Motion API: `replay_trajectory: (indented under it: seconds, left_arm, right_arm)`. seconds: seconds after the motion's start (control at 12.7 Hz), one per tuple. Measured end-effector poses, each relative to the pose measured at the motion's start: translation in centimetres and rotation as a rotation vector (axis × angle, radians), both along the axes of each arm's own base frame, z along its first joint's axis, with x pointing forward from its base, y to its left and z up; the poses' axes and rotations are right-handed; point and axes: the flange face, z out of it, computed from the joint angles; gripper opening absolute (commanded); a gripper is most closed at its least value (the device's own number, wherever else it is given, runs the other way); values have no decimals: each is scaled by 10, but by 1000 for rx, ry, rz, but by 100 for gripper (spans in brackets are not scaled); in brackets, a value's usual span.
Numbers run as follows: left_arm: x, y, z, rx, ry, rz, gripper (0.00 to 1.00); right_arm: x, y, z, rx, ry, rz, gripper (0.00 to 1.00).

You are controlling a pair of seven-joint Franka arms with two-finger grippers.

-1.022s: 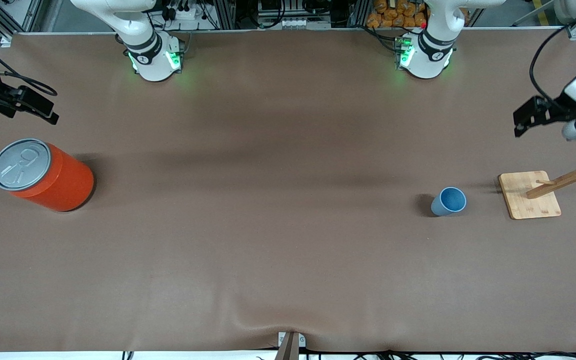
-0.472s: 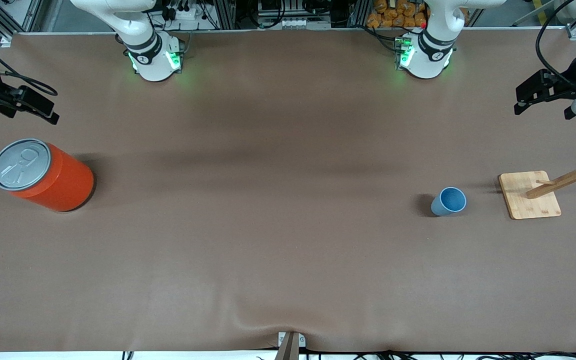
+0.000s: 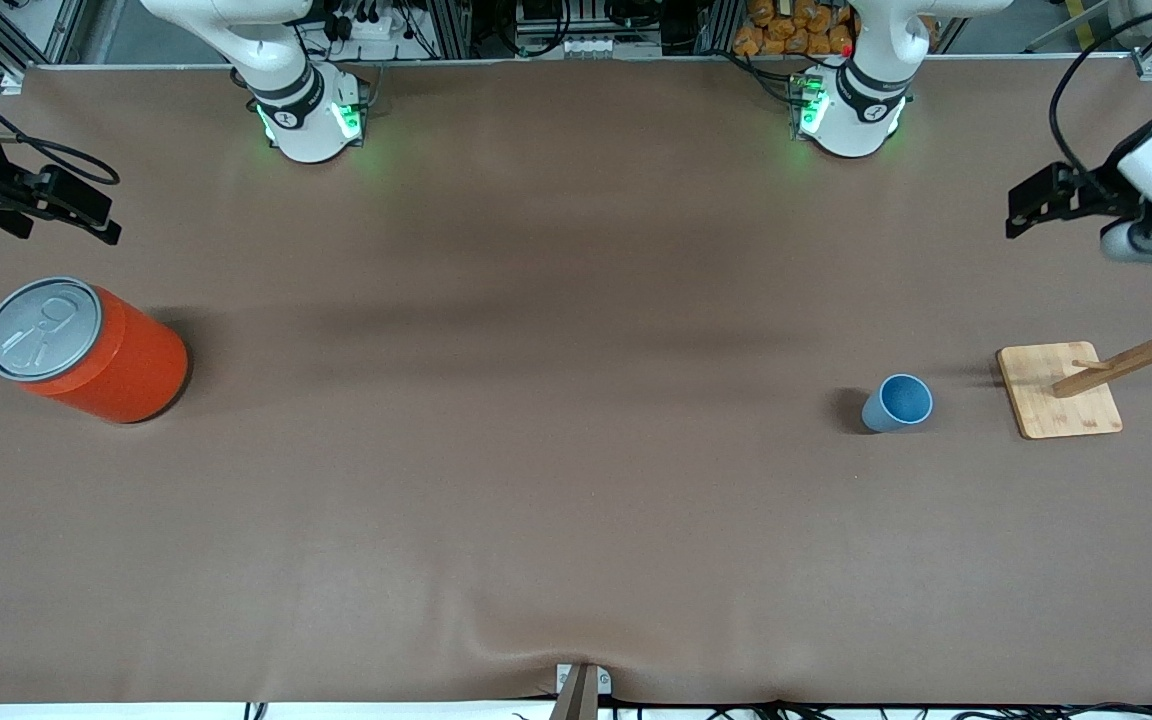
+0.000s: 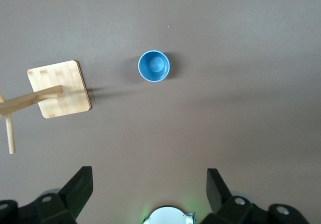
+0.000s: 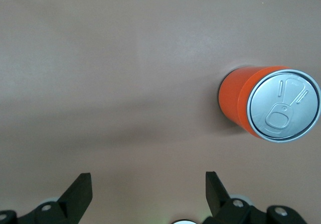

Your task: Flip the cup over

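The small light-blue cup (image 3: pixel 898 403) stands upright on the brown table, mouth up, toward the left arm's end. It also shows in the left wrist view (image 4: pixel 154 66), where its darker blue inside is visible. My left gripper (image 3: pixel 1024 212) is open and empty, high over the table at that end, apart from the cup; the left wrist view shows its spread gripper (image 4: pixel 149 184). My right gripper (image 3: pixel 101 225) is open and empty, over the table at the right arm's end; the right wrist view shows it (image 5: pixel 148 181) wide apart.
A large orange can (image 3: pixel 86 350) with a grey pull-tab lid stands at the right arm's end, also in the right wrist view (image 5: pixel 268 106). A wooden rack on a square bamboo base (image 3: pixel 1058 390) stands beside the cup, also in the left wrist view (image 4: pixel 59 88).
My left gripper has moved away from the front camera and then a little toward the table's middle. My right gripper has hardly moved. The cup has not moved.
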Motion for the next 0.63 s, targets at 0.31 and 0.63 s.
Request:
replay_trajectory:
  seconds: [0.31, 0.63]
  left_arm:
    - [7, 22, -5, 0, -6, 43, 100]
    - [7, 17, -5, 0, -10, 34, 100]
  right_arm:
    - [0, 0, 0, 0, 2, 7, 100]
    - [0, 0, -2, 1, 5, 33, 100]
